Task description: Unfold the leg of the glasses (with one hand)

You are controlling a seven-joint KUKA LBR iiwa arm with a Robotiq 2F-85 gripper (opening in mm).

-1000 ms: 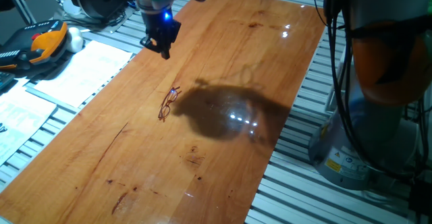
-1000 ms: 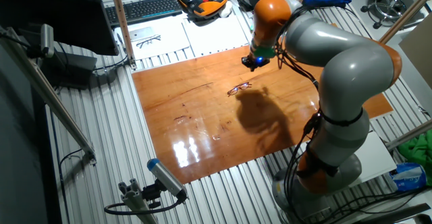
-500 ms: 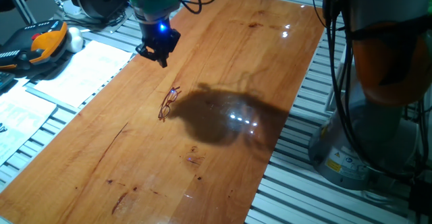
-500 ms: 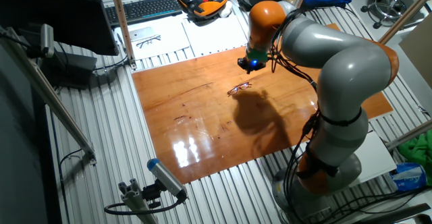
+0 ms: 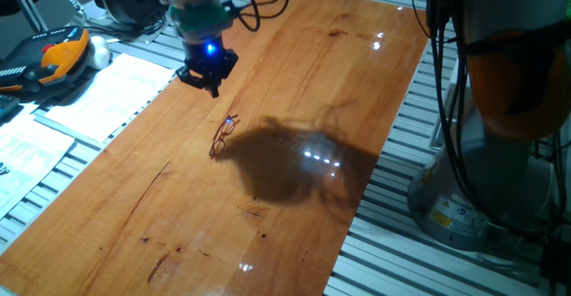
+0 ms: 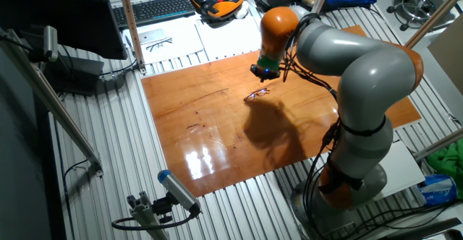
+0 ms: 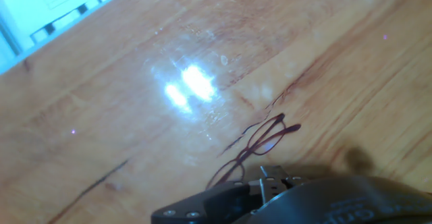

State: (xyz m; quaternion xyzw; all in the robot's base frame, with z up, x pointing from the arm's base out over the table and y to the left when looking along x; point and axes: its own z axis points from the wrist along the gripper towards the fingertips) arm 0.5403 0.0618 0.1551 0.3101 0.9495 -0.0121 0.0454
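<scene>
The glasses (image 5: pixel 223 135) are thin reddish-brown wire spectacles lying on the wooden table (image 5: pixel 294 73), left of its middle. They also show in the other fixed view (image 6: pixel 256 94) and in the hand view (image 7: pixel 253 150), just above the hand's dark body. The hand, a small black gripper (image 5: pixel 209 82) with a blue light, hangs over the table a short way beyond the glasses and apart from them. It also shows in the other fixed view (image 6: pixel 262 72). It holds nothing. Its fingertips are shut.
White papers (image 5: pixel 98 95) and an orange-black handset (image 5: pixel 53 55) lie beside the table's left edge. A keyboard (image 6: pixel 155 9) and a second pair of glasses (image 6: pixel 158 43) lie on the far bench. The arm's grey-orange body (image 6: pixel 362 88) stands at the right.
The gripper has moved down and sideways, closer to the glasses. The arm's shadow on the table shifted with it. The glasses have not moved.
</scene>
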